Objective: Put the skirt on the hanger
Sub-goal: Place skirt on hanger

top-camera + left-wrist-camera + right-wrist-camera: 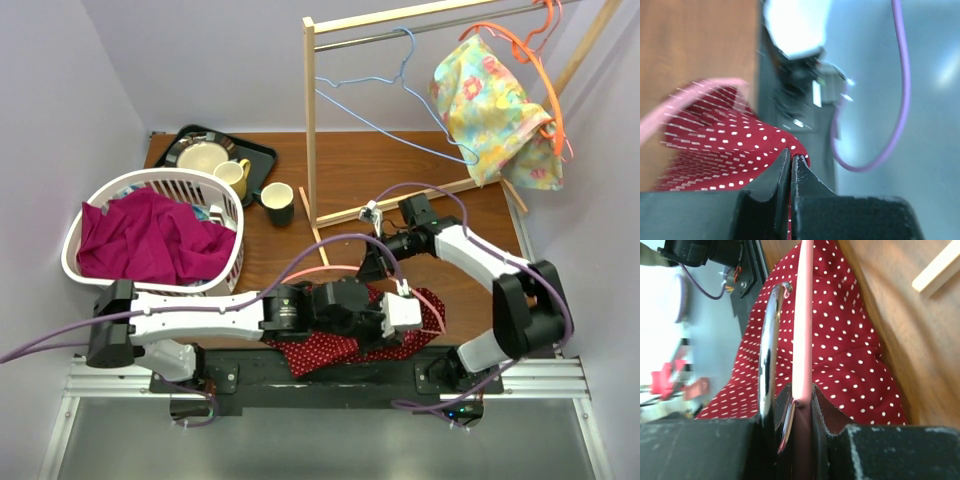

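The skirt (335, 348), red with white dots, lies crumpled at the table's near edge. The left gripper (418, 316) is shut on a fold at its edge; in the left wrist view the dark jaws (791, 159) meet with the skirt (735, 145) pinched at their tips. A pink hanger (318, 271) arches over the cloth. The right gripper (372, 264) is shut on it. Seen from the right wrist, the pink hanger bar (803, 325) runs between the fingers (801, 390), its metal hook (768, 345) beside it, and the skirt (845, 345) spreads beneath.
A white laundry basket (75, 268) with magenta cloth stands at the left. Behind it are a black tray (262, 157) with dishes, a yellow mug (234, 175) and a dark mug (277, 203). A wooden rack (311, 130) carries a blue hanger (395, 85) and an orange hanger with a floral garment (490, 105).
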Robot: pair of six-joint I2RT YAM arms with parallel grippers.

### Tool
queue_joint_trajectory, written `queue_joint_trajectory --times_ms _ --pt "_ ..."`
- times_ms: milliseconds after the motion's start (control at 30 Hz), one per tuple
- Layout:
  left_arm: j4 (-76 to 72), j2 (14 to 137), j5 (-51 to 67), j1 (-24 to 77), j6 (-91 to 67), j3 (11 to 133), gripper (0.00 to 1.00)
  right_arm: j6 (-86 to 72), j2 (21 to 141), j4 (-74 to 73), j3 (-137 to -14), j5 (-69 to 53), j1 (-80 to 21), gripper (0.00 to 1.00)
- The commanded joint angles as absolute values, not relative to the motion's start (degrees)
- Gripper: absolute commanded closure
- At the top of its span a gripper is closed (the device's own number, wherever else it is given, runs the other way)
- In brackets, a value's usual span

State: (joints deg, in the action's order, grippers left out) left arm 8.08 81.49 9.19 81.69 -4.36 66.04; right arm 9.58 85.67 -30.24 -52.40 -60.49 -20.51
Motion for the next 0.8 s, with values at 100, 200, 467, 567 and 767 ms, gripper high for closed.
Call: queue_joint_trajectory --times_ms 100,200,467,567,767 --pt "9.67 83.58 20.39 85.07 -10.01 67.67 1.0 15.73 73.84 -35.59 -55.98 -53.36 -19.87 1.0" --pt "9.41 82.62 21.62 85.95 -10.98 67.33 1.0 18.63 71.29 -39.54 -57.04 -50.11 -19.86 1.0" --pt "3.7 79.54 25.66 86.66 -13.18 63.91 1.0 21.53 64.69 -46.84 -59.06 -45.18 -19.86 1.0" --pt "0.88 81.38 27.77 86.57 -14.84 61.71 0.91 21.88 61.89 -48.95 -60.29 -42.9 -19.78 1.0" --pt "-0.36 83.59 20.59 86.66 -13.89 62.84 0.51 23.81 56.7 -55.27 -64.15 -37.1 -19.86 1.0"
